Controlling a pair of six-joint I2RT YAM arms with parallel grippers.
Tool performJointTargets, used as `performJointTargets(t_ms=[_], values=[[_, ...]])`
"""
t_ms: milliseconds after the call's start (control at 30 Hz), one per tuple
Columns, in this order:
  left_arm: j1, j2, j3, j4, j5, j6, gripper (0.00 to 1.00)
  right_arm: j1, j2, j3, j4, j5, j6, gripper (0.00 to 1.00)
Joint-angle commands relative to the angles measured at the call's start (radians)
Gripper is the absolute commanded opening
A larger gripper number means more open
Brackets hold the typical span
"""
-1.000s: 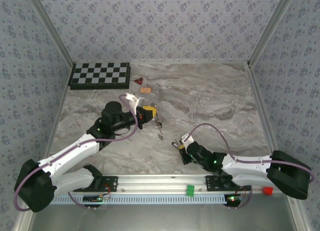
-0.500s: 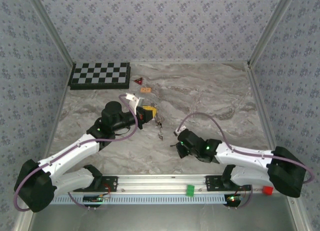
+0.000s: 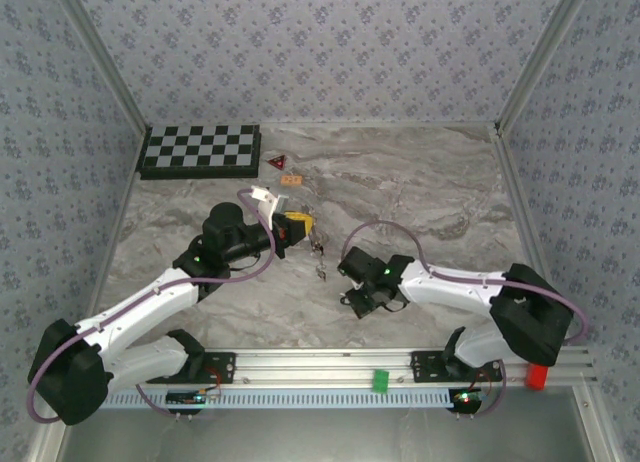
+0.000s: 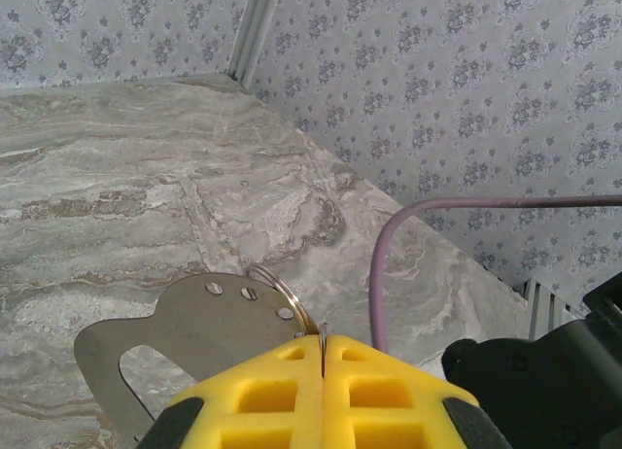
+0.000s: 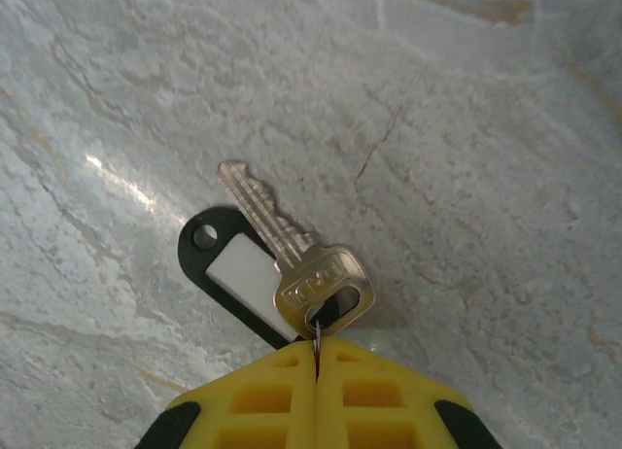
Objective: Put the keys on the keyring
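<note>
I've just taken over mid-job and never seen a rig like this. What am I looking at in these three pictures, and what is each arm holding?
Two robot arms are bolted at the table's near edge, each ending in a two-finger tool. The wide picture looks down from above and behind them; the other two come from a camera on each wrist. On the table lie a checkerboard, a red triangle, an orange piece and what look like small keys. The left tool is shut on a wire ring beside a metal plate. The right tool is shut, pinching a key with a black tag by its thin wire ring.
</note>
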Motion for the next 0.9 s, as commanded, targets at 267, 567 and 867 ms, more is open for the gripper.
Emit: performJointTargets(t_ms=[267,567,867], values=[[-0.009,-0.021,0.014,0.047,0.010,-0.004,0.00,-0.012,0.147,0.163,-0.268,-0.063,-0.053,0.00],[-0.008,-0.023,0.014,0.044,0.008,-0.001,0.00,-0.023,0.174,0.207,-0.296,-0.054,-0.068,0.00],[-0.008,-0.020,0.013,0.048,0.009,-0.005,0.00,-0.065,0.022,0.095,-0.140,-0.114,-0.037,0.30]])
